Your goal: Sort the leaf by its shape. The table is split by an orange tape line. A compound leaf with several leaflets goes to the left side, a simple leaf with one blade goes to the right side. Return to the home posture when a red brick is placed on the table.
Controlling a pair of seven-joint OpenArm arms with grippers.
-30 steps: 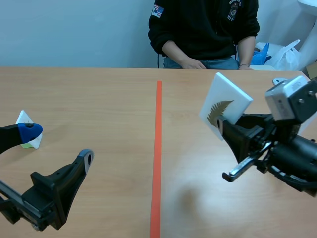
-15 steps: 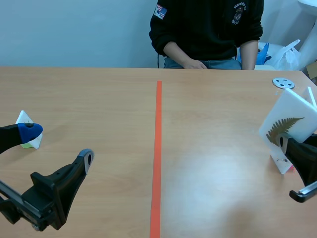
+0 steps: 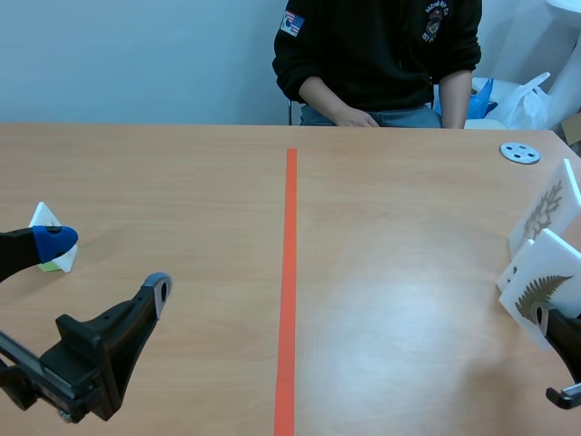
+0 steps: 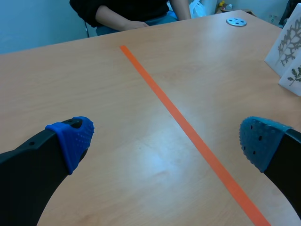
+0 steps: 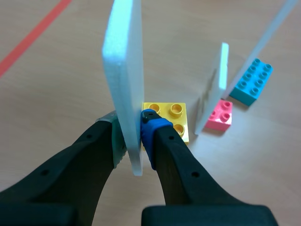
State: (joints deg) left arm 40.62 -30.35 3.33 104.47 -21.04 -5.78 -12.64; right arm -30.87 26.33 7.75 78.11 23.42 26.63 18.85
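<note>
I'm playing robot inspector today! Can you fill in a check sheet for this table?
Surface: wooden table, orange tape line down the middle.
Job's things: fern card on the right side; leaf card and small card near it; white piece on the left side.
Clutter: yellow brick, pink brick, blue brick, metal disc.
Grippers: left gripper open, empty; right gripper fingers shut on the fern card.
Cables: nothing seen.
Surroundings: person seated across; plastic bag.
</note>
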